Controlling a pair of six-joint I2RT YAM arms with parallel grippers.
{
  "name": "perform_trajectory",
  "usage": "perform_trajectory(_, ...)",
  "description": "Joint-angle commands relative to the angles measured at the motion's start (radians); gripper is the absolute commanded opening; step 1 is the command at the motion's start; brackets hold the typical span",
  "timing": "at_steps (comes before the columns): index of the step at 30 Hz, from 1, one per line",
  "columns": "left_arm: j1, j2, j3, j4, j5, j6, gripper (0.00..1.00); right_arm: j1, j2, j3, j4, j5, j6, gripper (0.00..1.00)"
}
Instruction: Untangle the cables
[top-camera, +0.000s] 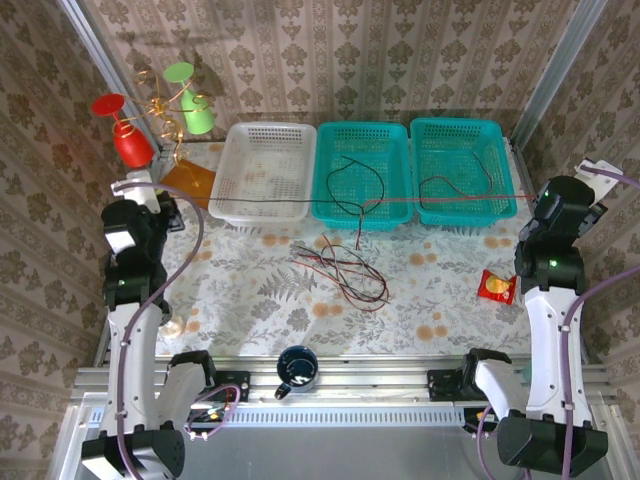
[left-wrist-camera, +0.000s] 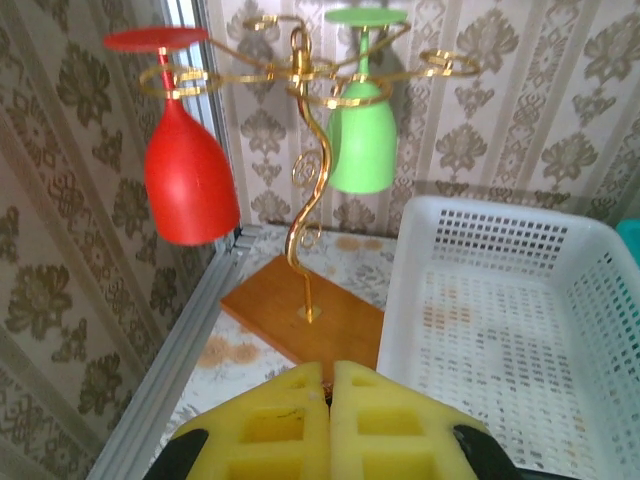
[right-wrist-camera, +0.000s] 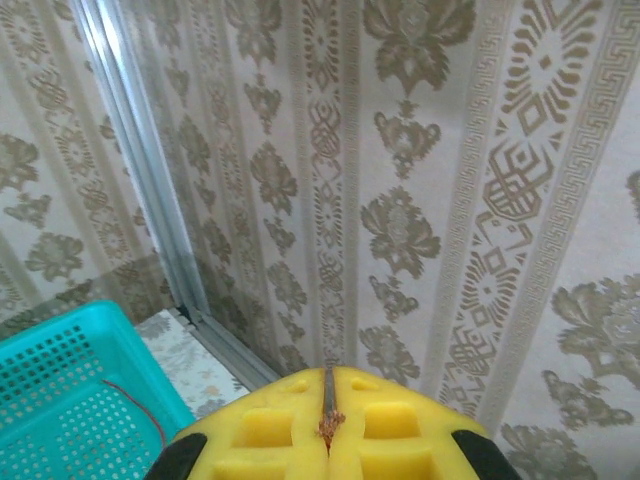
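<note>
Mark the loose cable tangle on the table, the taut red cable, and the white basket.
loose cable tangle (top-camera: 343, 268): top view, middle of the crossed strands.
taut red cable (top-camera: 450, 200): top view, on its right half.
white basket (top-camera: 266, 127): top view, far rim.

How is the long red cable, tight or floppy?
Tight: the red cable runs dead straight from left gripper to right gripper.

L gripper (left-wrist-camera: 327, 385) – 2 pads (left-wrist-camera: 270, 425) together | gold stand (left-wrist-camera: 280, 310): red cup (left-wrist-camera: 188, 185), green cup (left-wrist-camera: 358, 145) | white basket (left-wrist-camera: 480, 212) R
</note>
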Motion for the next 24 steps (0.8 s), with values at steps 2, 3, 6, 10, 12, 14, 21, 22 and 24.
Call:
perform_trajectory(2, 0.037, -0.02, -0.024, -0.021, -0.018, 0.024, 0.0, -0.03, 0.015, -0.027, -0.018, 0.11, 0.007, 0.0)
perform_trajectory(3, 0.047, -0.02, -0.026, -0.032, -0.036, 0.041, 0.0, -0.035, 0.017, -0.033, -0.014, 0.117, 0.005, 0.0)
perform_trajectory(6, 0.091, -0.038, -0.044, -0.045, -0.027, 0.036, 0.0, -0.057, 0.013, -0.046, -0.028, 0.122, 0.015, 0.0)
perform_trajectory(10, 0.093, -0.046, -0.076, -0.037, -0.015, -0.004, 0.0, -0.087, 0.022, -0.069, -0.007, 0.184, -0.003, 0.0)
perform_trajectory(12, 0.094, -0.05, -0.095, -0.026, 0.021, -0.019, 0.0, -0.094, 0.023, -0.07, -0.017, 0.161, 0.005, 0.0)
perform_trajectory(14, 0.086, -0.053, -0.105, -0.011, 0.092, -0.054, 0.0, -0.094, 0.01, -0.07, -0.04, 0.061, 0.034, 0.0)
perform_trajectory(21, -0.111, -0.069, -0.074, -0.006, 0.107, -0.032, 0.0, -0.09, -0.024, -0.003, -0.123, -0.195, 0.118, 0.0)
perform_trajectory(22, -0.152, -0.068, -0.057, -0.012, 0.087, -0.02, 0.0, -0.088, -0.033, 0.014, -0.128, -0.23, 0.122, 0.0)
perform_trajectory(24, -0.227, -0.063, -0.027, -0.011, 0.055, -0.008, 0.0, -0.078, -0.048, 0.054, -0.122, -0.292, 0.141, 0.0)
